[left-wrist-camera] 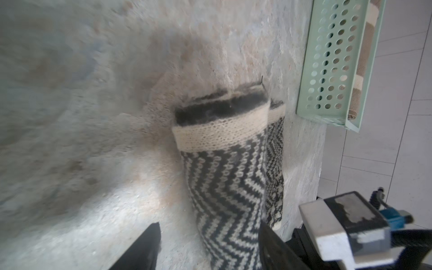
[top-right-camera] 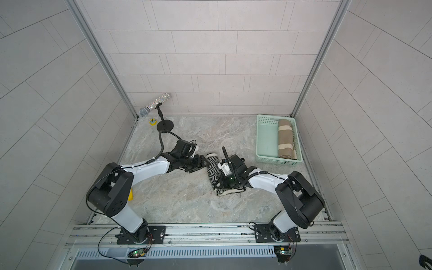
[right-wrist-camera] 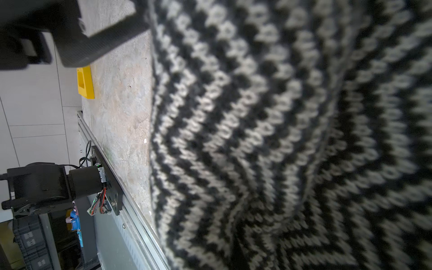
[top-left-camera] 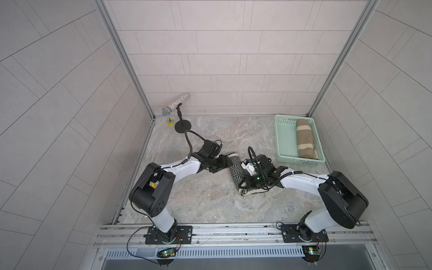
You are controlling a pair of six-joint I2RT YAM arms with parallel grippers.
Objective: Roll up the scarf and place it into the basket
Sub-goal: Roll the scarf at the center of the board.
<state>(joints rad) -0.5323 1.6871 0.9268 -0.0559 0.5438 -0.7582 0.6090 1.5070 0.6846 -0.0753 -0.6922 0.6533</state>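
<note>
Centre of the marbled surface (top-left-camera: 210,198), and there's the scarf (top-left-camera: 235,169), black-and-white zigzag knit, rolled into a fat tube and lying flat between the two arms. It's short of the basket (top-left-camera: 286,140), which sits apart from it in the far right corner. The left tool (top-left-camera: 221,163) is right at the roll's side with its jaws spread. From the left wrist the two dark fingers (left-wrist-camera: 145,245) stand either side of the scarf (left-wrist-camera: 229,187), with bare surface showing between one finger and the knit, so there is no pinch there. The roll's cream-edged end points away from that camera, and the mint basket (left-wrist-camera: 332,58) shows beyond it. Over on the other side, the right tool (top-left-camera: 244,173) is down on the roll, tucked beneath its own wrist in both top views. Its camera is filled with blurred zigzag scarf (right-wrist-camera: 280,140) and its fingers don't show, so I cannot tell whether it is pinching. A loose layer of the scarf pokes out at the near end under that arm. Inside the basket, a brown-and-cream striped roll (top-left-camera: 305,140) lies along the right wall. In the far left corner a glittery microphone (top-left-camera: 175,105) sits on its stand.
</note>
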